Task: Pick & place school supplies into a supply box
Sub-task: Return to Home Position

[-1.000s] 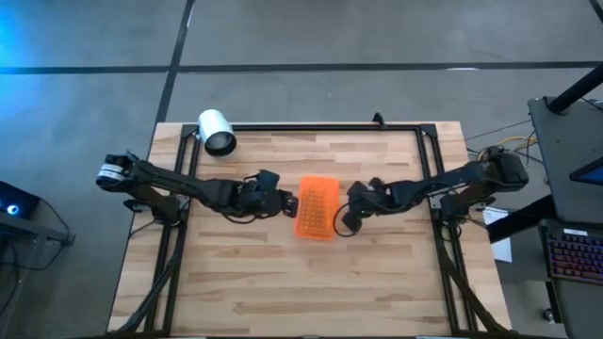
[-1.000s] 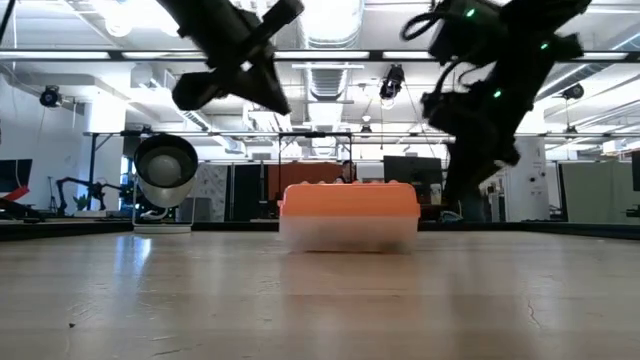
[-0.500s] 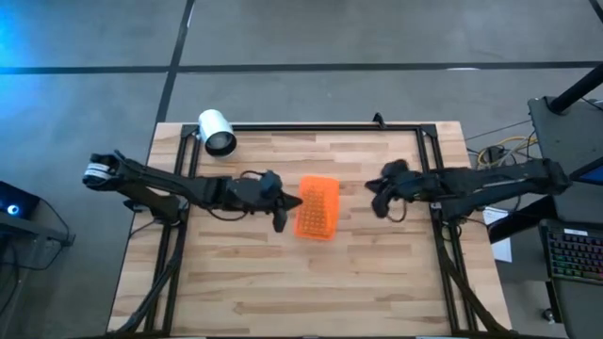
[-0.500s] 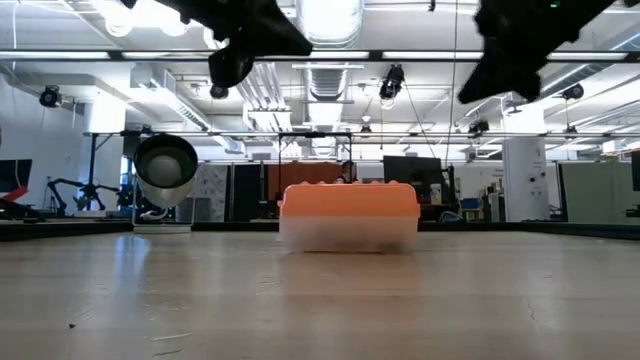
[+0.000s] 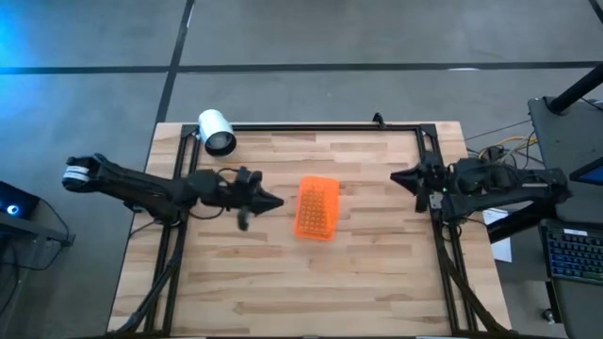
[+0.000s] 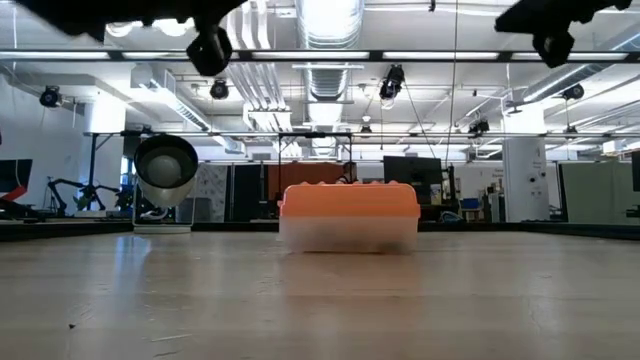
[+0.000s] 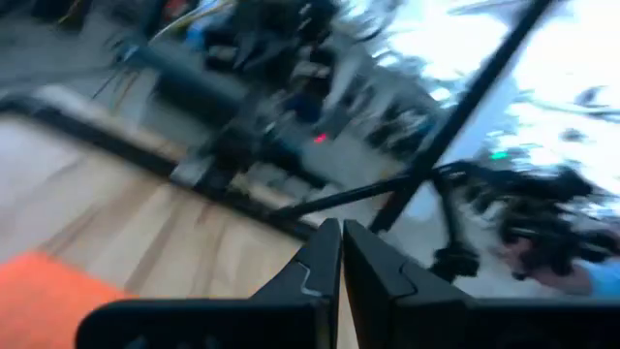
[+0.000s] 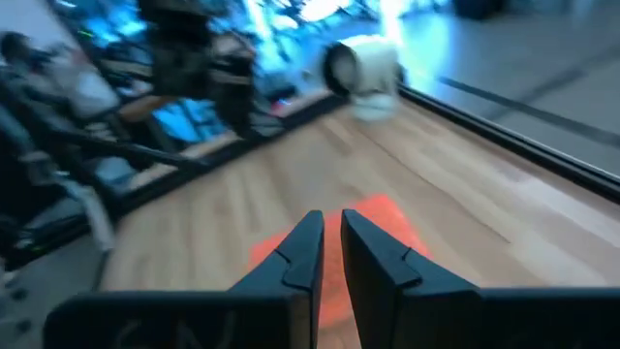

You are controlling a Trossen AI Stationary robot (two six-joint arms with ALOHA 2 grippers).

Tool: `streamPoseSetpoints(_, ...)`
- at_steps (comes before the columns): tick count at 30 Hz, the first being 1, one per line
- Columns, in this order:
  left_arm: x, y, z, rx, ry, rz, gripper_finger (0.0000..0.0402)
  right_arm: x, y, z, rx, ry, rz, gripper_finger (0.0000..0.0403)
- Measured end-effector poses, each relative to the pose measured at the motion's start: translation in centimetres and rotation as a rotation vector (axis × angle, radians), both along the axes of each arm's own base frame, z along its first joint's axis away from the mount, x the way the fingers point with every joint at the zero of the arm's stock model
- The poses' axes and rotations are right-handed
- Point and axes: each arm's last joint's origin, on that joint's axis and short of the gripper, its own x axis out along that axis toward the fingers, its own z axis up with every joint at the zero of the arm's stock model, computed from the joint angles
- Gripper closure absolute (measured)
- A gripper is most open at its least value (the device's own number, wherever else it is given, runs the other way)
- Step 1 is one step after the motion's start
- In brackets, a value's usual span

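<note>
The box (image 5: 317, 207) lies near the middle of the bench (image 5: 283, 282), its orange lid on; in the low view the lid sits flat on the clear base (image 6: 348, 215), and what is inside cannot be made out. The left hand (image 5: 268, 201) hangs above the bench just to the box's left, apart from it and pointing toward it, its fingers pressed together with nothing between them, as the left wrist view shows (image 7: 341, 242); there a corner of the orange lid (image 7: 39, 291) shows below and off to one side. The right hand (image 5: 400, 177) hangs well apart from the box on its right, near the bench's right edge, also facing it. Its fingers stand at a narrow slit, empty (image 8: 331, 233), with the lid (image 8: 378, 218) showing ahead past the tips. A white cylinder (image 5: 216, 132) lies at the bench's far left corner, well away from the box and from both hands.
</note>
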Motion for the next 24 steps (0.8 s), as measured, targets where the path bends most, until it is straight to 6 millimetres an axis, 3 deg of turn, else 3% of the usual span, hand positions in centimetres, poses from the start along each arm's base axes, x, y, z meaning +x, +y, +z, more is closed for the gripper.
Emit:
streamPoseSetpoints(3,-1.3,0.1,-2.2,0.03,-0.126,-0.036,0.0401,0.3,0.2,-1.0,-0.006,-0.09,0.065,0.0369)
streamPoseSetpoints(9,-3.8,0.9,-6.6,-0.025,-0.073,0.023,0.0401,0.6,0.3,-5.1,0.009,-0.154,0.119,0.0369)
streamPoseSetpoints(20,-8.5,1.3,-9.0,-0.06,-0.142,0.025,0.0401,-2.4,-0.1,-7.8,0.007,-0.197,0.075,0.0369)
streamPoseSetpoints(24,-8.9,1.4,-9.8,-0.08,-0.077,0.024,0.0401,-2.6,-0.1,-9.0,0.003,-0.192,0.077,0.0369)
